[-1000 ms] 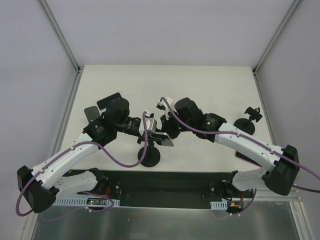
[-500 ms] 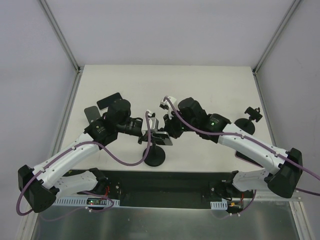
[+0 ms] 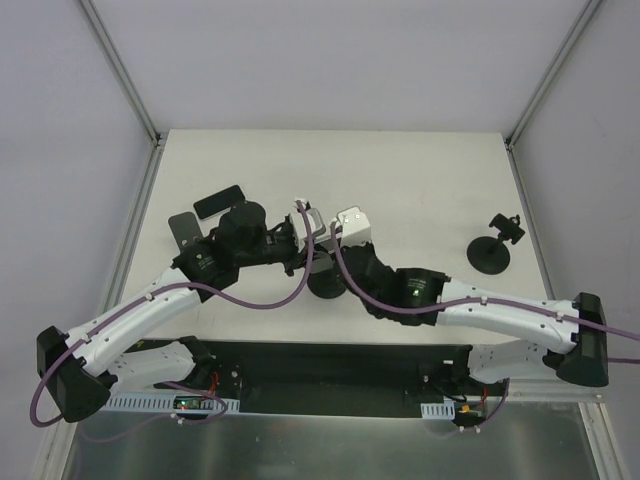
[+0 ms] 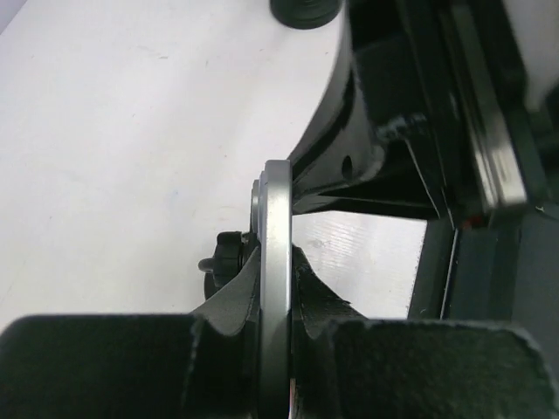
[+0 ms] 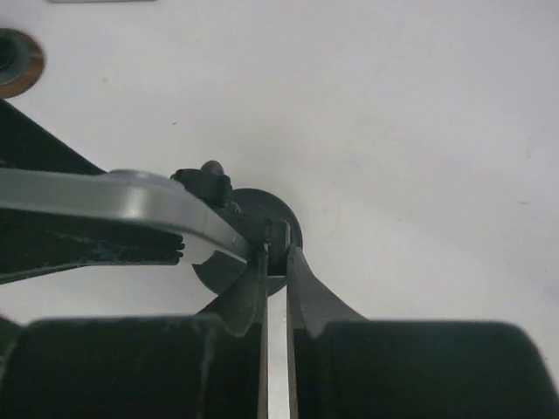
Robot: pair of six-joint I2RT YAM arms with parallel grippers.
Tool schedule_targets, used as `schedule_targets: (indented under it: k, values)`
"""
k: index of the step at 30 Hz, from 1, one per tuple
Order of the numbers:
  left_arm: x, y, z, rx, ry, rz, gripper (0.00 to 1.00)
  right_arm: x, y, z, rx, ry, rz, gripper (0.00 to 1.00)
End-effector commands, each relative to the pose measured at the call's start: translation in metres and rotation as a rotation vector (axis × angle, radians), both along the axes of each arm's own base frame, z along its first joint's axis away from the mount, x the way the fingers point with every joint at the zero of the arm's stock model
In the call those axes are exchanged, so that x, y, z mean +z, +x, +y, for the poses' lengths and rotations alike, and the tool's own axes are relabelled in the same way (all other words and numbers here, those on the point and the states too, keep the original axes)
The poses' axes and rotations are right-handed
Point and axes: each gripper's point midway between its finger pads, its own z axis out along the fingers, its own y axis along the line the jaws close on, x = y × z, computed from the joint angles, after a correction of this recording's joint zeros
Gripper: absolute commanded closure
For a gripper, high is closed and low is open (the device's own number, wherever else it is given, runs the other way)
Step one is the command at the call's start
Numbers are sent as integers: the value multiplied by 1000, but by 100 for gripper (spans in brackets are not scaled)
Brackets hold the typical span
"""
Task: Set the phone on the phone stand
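The thin, flat phone (image 4: 275, 262), showing a silver metal rim, stands on edge in the air above the table, near the middle of the workspace, and is seen edge-on from the left wrist. The left gripper (image 4: 278, 292) has its two black fingers pressed against the phone's two faces, with no gap showing on either side.

From the right wrist, the same silver rim runs in from the left and ends with a rounded corner directly over the round black disc base of the phone stand (image 5: 253, 205). A small black knob (image 5: 205, 183) of the stand sits just behind the rim. The phone is not resting in the stand's head as far as the views show; it hangs in the left arm's grasp just above the base.

The right gripper (image 5: 275, 257) points mostly sideways, slanting a little down, at that same spot, its fingers drawn almost together around a small dark-and-silver piece at the phone's end. Whether that piece is the phone's corner or the stand's clamp head cannot be told.

Further out on the white table (image 3: 400, 170), a second black stand (image 3: 495, 250) with a disc base stands well apart to the right. A flat black rectangular slab (image 3: 218, 202) lies to the left, beyond the left arm.
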Motion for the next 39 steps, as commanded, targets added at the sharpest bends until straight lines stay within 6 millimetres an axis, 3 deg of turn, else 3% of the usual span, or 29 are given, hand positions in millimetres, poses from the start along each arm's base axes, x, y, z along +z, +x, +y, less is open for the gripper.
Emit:
schedule_targets:
  k: [1,3,6,11,13,14,15,17,18,20,22,23,24,25,29,34,38,39]
  values:
    - [12,92,61,528,87,-191,100,62,-4,-7,-317,193,-207,100]
    - [12,96,66,574,88,-189,100,66,-13,6,-329,234,-225,99]
    - [13,92,59,542,42,-182,100,66,-26,29,-291,300,-199,100]
    - [3,97,58,560,66,-164,100,73,-53,49,-208,332,-178,99]
    - [2,92,51,508,61,-159,100,77,-69,54,-105,301,-197,81]
    - [2,90,48,489,55,-153,100,72,-76,50,-56,269,-218,56]
    - [3,88,45,469,48,-151,100,73,-87,51,-12,265,-239,46]
    - [4,83,40,435,33,-139,100,74,-90,32,39,210,-278,25]
    - [4,82,39,431,30,-138,100,50,-91,21,74,137,-258,19]
    - [7,77,33,385,16,-135,100,52,-89,-4,64,205,-204,16]
    - [8,73,30,363,0,-119,100,33,-86,-26,65,182,-185,14]
    - [10,68,25,331,-15,-109,100,40,-85,-40,62,248,-169,14]
    - [11,64,22,308,-26,-99,100,38,-82,-47,61,270,-156,13]
    - [11,61,19,287,-34,-94,100,23,-79,-55,55,260,-149,13]
    - [11,50,8,206,-58,-62,100,19,-70,-81,35,362,-110,10]
    - [14,33,-4,91,-87,-29,100,15,-68,-73,92,337,-45,5]
    - [20,26,-8,56,-106,-18,100,1,-59,-45,121,248,68,5]
    - [20,26,-7,56,-105,-21,100,10,-56,-38,132,267,88,5]
